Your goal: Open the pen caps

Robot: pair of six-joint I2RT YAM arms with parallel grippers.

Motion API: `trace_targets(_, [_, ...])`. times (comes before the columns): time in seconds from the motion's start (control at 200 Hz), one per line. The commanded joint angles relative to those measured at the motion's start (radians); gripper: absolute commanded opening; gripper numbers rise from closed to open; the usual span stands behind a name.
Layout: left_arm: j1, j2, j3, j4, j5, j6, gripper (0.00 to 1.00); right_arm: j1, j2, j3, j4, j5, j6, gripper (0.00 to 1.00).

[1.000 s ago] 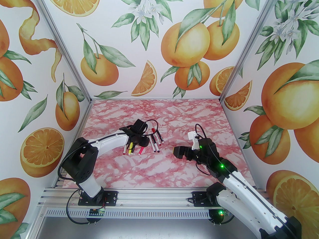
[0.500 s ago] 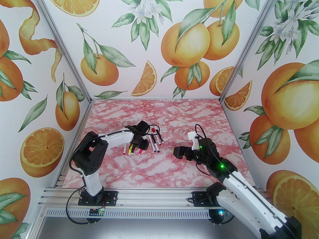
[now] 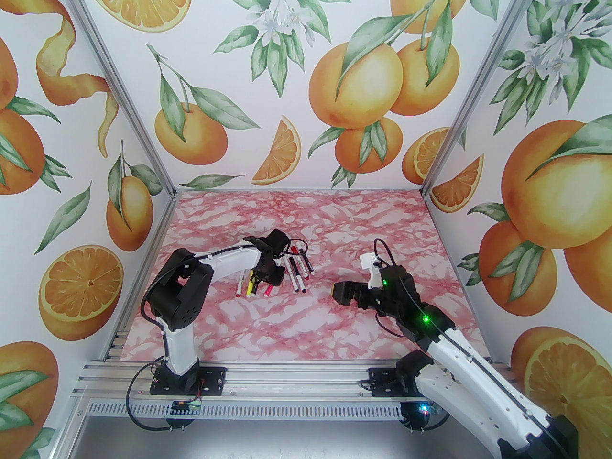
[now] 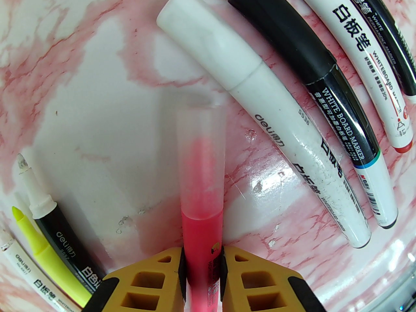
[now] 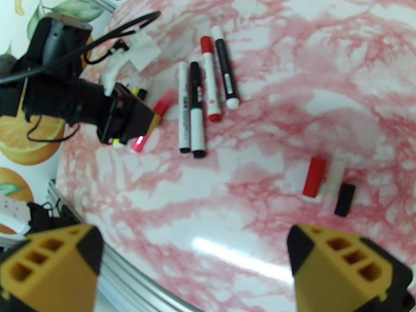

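My left gripper (image 4: 201, 271) is shut on a pink highlighter (image 4: 202, 226), whose translucent cap (image 4: 201, 135) points away from the fingers and is still on. In the top view this gripper (image 3: 266, 280) sits low over the row of pens (image 3: 299, 268). Beside the highlighter lie a white-capped marker (image 4: 208, 44) and a black-capped marker (image 4: 279, 34). My right gripper (image 5: 195, 265) hangs open above the table with nothing in it. Three loose pen caps lie just beyond it: red (image 5: 314, 176), whitish (image 5: 334, 179) and black (image 5: 345, 199).
Two uncapped pens lie left of the highlighter: a black-barrelled marker (image 4: 42, 206) and a yellow highlighter (image 4: 35, 236). Further right lie a red-ended marker (image 5: 209, 76) and a black one (image 5: 226, 70). The pink marble tabletop (image 3: 306, 323) is bare toward the front.
The left arm's elbow has swung right and risen, and its gripper has shifted slightly right over the pens. The right arm has not moved.
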Motion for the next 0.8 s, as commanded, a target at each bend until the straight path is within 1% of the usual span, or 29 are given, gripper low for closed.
trace_targets(0.0, [-0.009,0.049,0.021,-0.027,-0.058,0.009,0.2,0.009,-0.002,-0.023,0.027,-0.007,0.012,1.0])
trace_targets(0.135, [-0.024,0.069,0.021,-0.042,-0.089,0.003,0.2,0.01,0.003,-0.031,0.04,-0.01,0.019,1.0])
trace_targets(0.15, [-0.027,0.073,0.022,-0.046,-0.117,0.003,0.2,0.01,0.003,-0.031,0.04,-0.01,0.019,1.0])
trace_targets(0.23, [-0.046,0.091,0.034,-0.068,-0.165,0.0,0.21,0.009,0.005,-0.031,0.04,-0.01,0.021,1.0])
trace_targets(0.335, [-0.062,0.11,0.046,-0.082,-0.191,-0.005,0.22,0.01,0.006,-0.028,0.04,-0.011,0.021,1.0])
trace_targets(0.57, [-0.064,0.125,0.052,-0.072,-0.133,0.003,0.22,0.01,0.006,-0.03,0.04,-0.009,0.023,1.0])
trace_targets(0.62, [-0.062,0.126,0.054,-0.072,-0.114,0.005,0.21,0.011,0.007,-0.033,0.042,-0.012,0.027,1.0])
trace_targets(0.686, [-0.056,0.123,0.054,-0.076,-0.108,0.004,0.17,0.01,0.004,-0.043,0.055,-0.019,0.033,1.0])
trace_targets(0.746, [-0.045,0.101,0.045,-0.07,-0.109,0.001,0.14,0.01,0.007,-0.052,0.073,-0.027,0.045,1.0])
trace_targets(0.796, [-0.033,0.073,0.034,-0.059,-0.102,-0.005,0.14,0.011,0.012,-0.054,0.082,-0.039,0.051,1.0])
